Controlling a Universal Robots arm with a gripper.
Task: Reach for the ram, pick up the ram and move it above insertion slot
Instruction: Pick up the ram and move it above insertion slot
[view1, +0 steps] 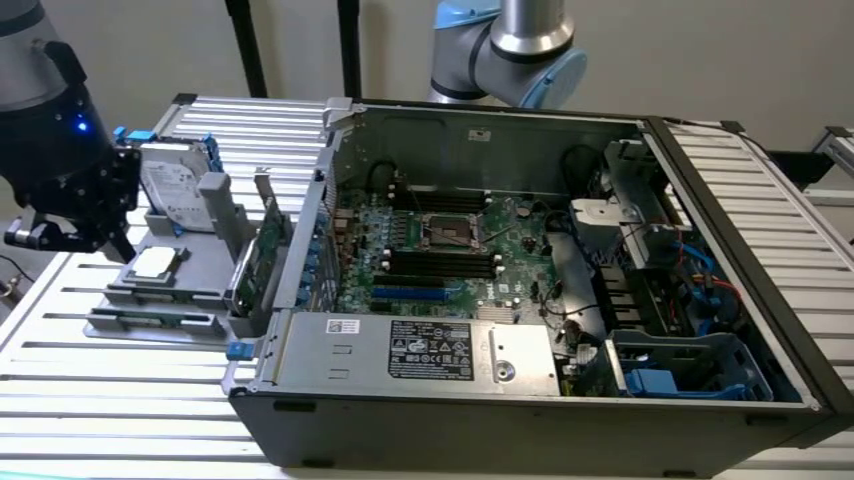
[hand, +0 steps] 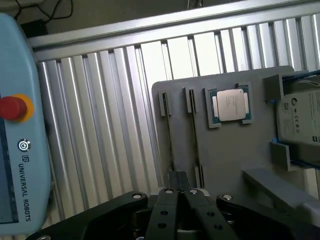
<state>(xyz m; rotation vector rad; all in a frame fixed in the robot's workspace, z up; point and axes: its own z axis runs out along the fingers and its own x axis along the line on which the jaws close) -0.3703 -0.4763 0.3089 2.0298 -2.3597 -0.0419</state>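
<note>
Over on the exterior view's left, your jaws hang pressed together, empty, above the gray holder whose slots keep the ram on edge, probably so it's easy to pinch.

Just beyond the gripper stood two narrow slots; farther off lay one processor and one hard drive.

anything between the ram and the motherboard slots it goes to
Yes: the upright expansion card and the case's side wall stand between the ram in its gray holder and the motherboard slots, so it likely has to pass over them.
</note>
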